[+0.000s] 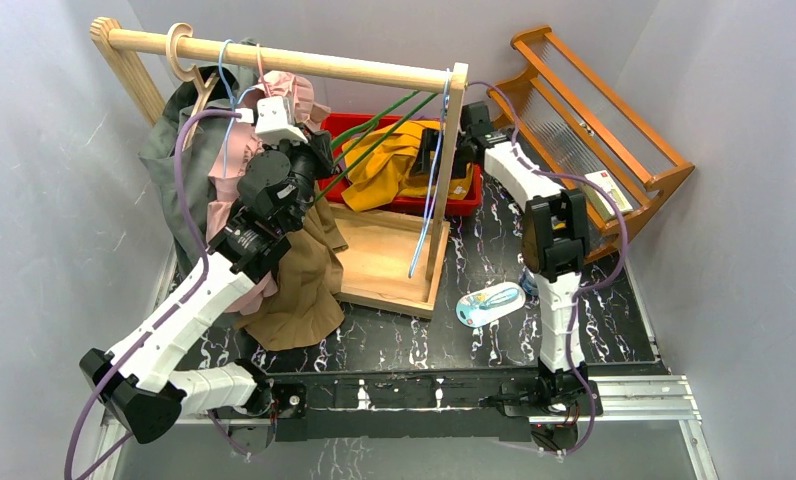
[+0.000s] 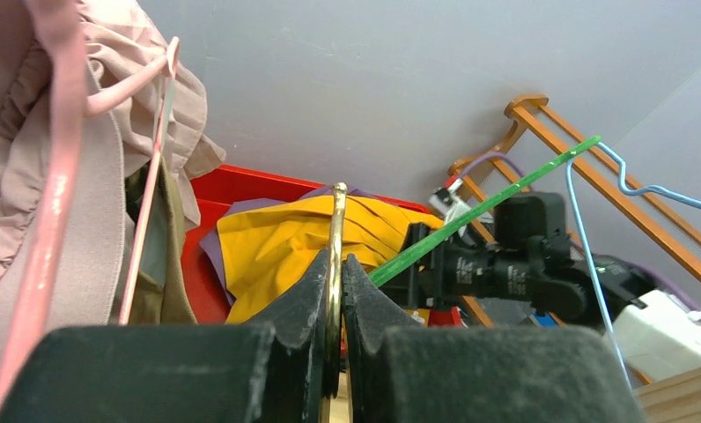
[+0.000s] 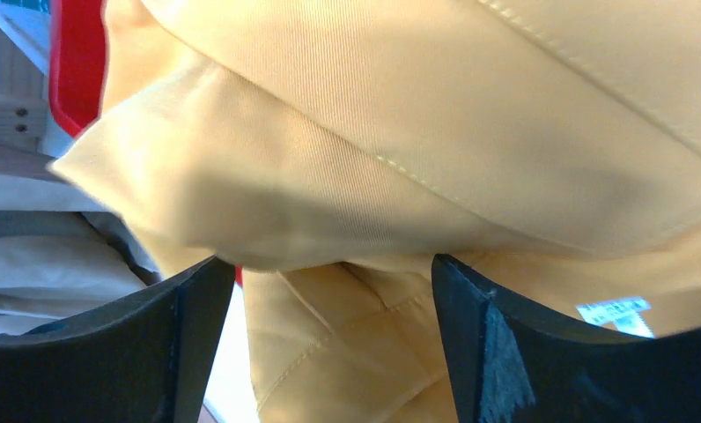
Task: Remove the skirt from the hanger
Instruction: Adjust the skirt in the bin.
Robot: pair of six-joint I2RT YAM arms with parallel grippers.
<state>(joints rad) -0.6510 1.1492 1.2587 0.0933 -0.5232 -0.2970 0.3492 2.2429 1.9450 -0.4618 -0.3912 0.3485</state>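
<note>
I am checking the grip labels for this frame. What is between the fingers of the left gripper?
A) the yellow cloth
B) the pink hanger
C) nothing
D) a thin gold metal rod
D: in the left wrist view the left gripper is shut on a thin gold metal rod, which rises between its fingers.

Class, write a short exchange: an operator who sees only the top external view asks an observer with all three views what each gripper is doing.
Operator: The arm hides the left gripper from me. Is it holding anything?
Observer: Yes. It is shut on a thin gold wire.
Operator: And the right gripper, over the red bin?
Observer: It is open, with yellow cloth close in front of it. Nothing is clamped.
</note>
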